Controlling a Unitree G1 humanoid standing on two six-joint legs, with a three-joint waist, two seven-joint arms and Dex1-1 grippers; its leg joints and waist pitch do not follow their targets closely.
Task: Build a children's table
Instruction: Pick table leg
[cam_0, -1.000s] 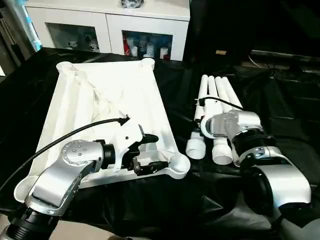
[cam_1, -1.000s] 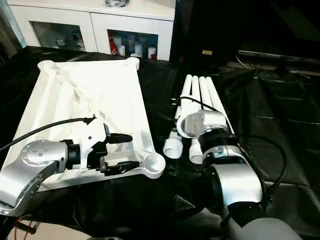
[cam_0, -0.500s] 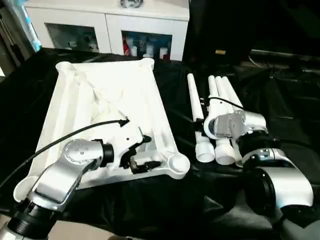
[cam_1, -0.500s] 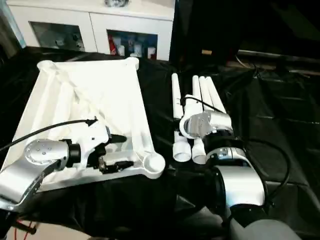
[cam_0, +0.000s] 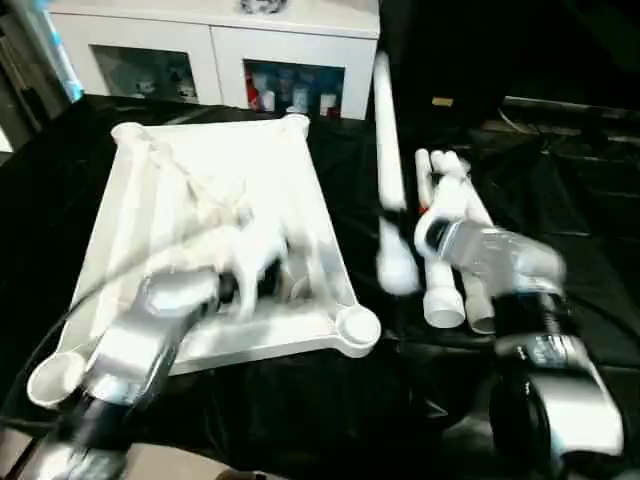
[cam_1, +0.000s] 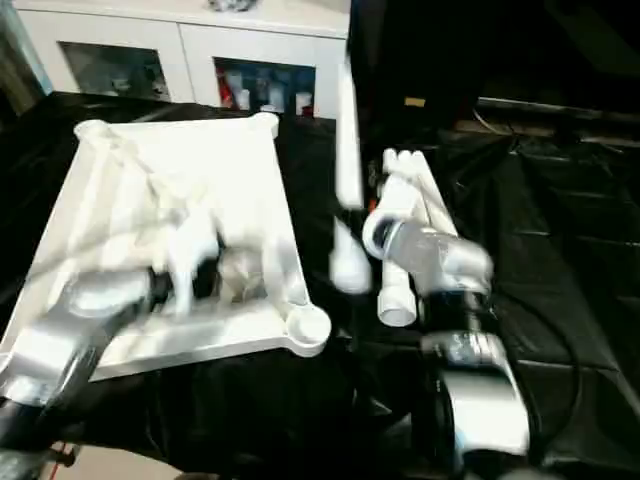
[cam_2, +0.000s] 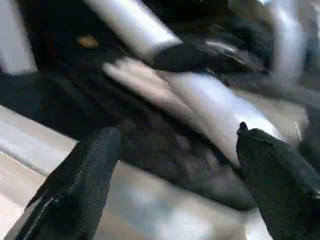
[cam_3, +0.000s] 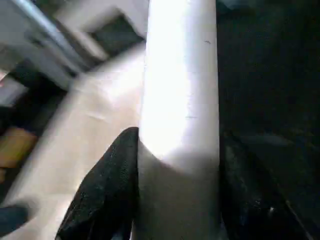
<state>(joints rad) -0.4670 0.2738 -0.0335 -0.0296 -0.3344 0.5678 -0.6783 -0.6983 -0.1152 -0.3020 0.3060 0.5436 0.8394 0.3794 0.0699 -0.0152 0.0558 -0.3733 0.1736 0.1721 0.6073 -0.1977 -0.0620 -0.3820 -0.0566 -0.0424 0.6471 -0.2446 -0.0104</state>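
The white tabletop (cam_0: 200, 160) lies underside up on the black cloth, ribs showing, with a round socket (cam_0: 357, 327) at its near right corner. My right gripper (cam_3: 177, 165) is shut on one white tube leg (cam_0: 388, 170), black fingers (cam_3: 107, 185) on both sides of it. That leg hangs above the cloth, its far end raised toward the cabinet. Other legs (cam_0: 443, 290) lie side by side on the cloth by my right forearm (cam_0: 495, 258). My left gripper (cam_2: 175, 165) stands wide open above the tabletop's near part, with nothing between its fingers (cam_2: 82, 182).
A white glass-door cabinet (cam_0: 215, 50) stands behind the table. Black cloth (cam_0: 300, 410) covers the work surface to its front edge. Dark gear and cables (cam_0: 560, 110) sit at the back right.
My right gripper has lifted one leg off the row; its far end has swung up and to the left. My left arm has moved farther in over the tabletop, still open.
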